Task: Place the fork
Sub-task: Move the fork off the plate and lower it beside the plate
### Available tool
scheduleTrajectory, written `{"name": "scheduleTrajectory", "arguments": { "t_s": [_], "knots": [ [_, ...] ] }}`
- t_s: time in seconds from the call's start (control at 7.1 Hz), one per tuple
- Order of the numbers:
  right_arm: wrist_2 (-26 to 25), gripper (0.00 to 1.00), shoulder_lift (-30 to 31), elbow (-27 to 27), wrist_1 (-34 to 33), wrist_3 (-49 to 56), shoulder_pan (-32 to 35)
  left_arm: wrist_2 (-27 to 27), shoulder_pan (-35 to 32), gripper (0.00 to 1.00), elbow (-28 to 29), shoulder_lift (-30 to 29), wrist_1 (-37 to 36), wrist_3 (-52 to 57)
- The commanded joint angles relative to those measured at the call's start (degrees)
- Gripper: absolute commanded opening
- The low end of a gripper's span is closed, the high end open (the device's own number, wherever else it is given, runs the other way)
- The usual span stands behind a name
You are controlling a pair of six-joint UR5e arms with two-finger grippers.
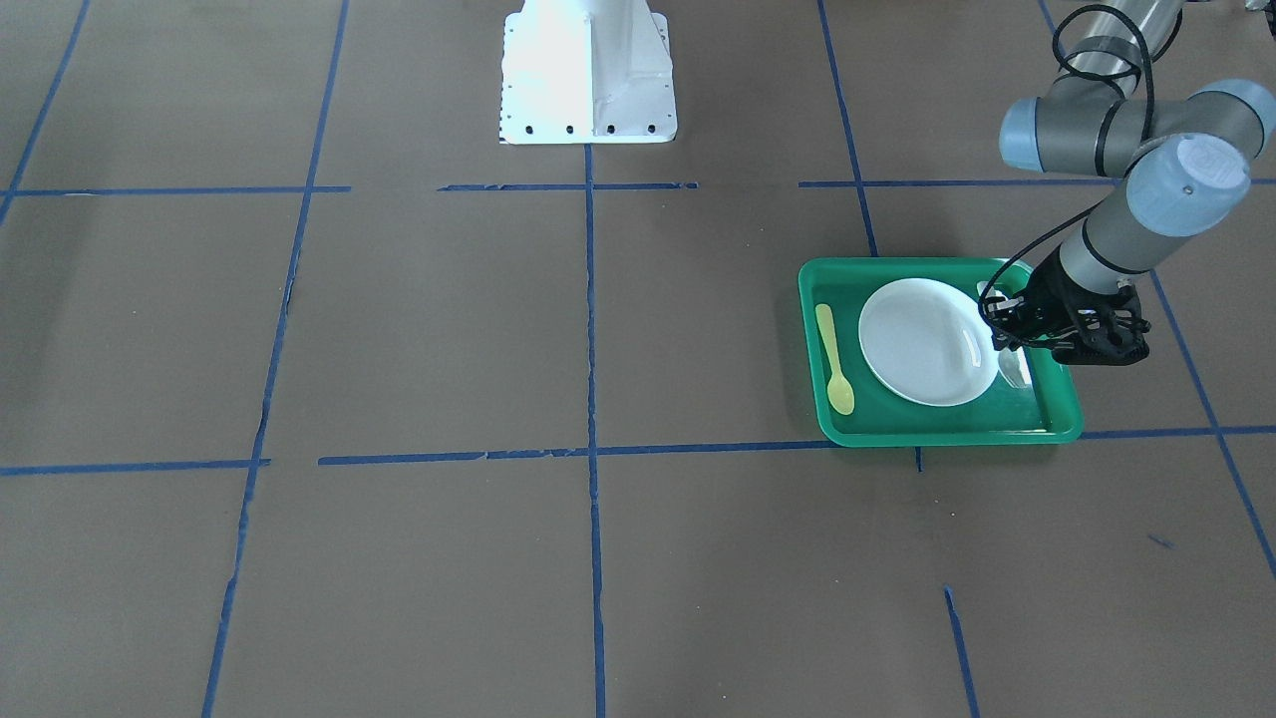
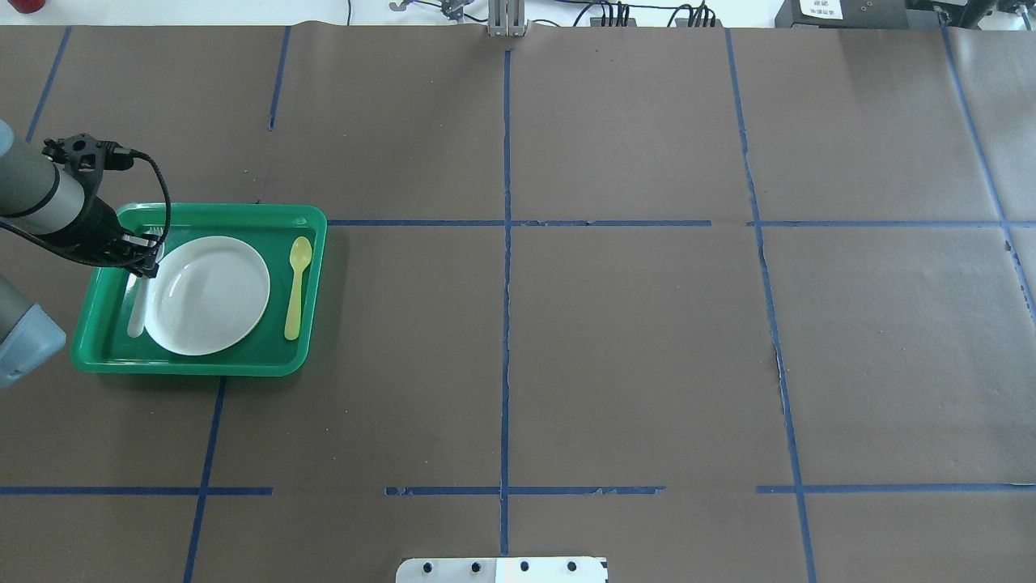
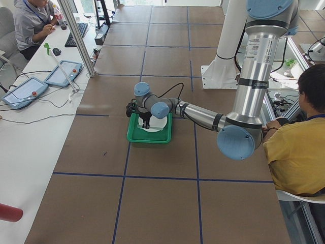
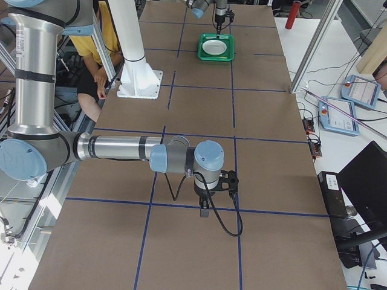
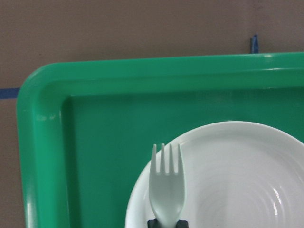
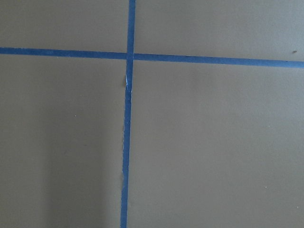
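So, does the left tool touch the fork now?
Touching. The left wrist view shows the left tool pinching the fork just below its head, with no gap.

One green tray [image 2: 218, 212], one white plate [image 2: 212, 293], one yellow spoon [image 2: 296, 287], one pale fork [image 5: 166, 190]. Two arms: left arm [image 1: 1126, 224], right arm [image 4: 115, 148].

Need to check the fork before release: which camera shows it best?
Left wrist-mounted: the fork shows tines and head sharply, neck between the fingers. Overhead and front-facing show only pale slivers beside the left gripper; in the side views it is too small.
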State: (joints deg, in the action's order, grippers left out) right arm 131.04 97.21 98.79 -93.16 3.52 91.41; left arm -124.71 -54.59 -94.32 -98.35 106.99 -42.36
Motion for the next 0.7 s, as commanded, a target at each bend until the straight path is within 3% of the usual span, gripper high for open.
{"name": "scheduleTrajectory", "arguments": {
  "t_s": [0.0,0.56],
  "knots": [
    [0.00,1.00,0.00,0.00,0.00,-0.09,0.00,-0.01,-0.34,0.00,2.81,0.00,0.67,0.35],
    [0.00,1.00,0.00,0.00,0.00,-0.09,0.00,-0.01,-0.52,0.02,5.19,-0.62,0.77,0.35]
  ]
}}
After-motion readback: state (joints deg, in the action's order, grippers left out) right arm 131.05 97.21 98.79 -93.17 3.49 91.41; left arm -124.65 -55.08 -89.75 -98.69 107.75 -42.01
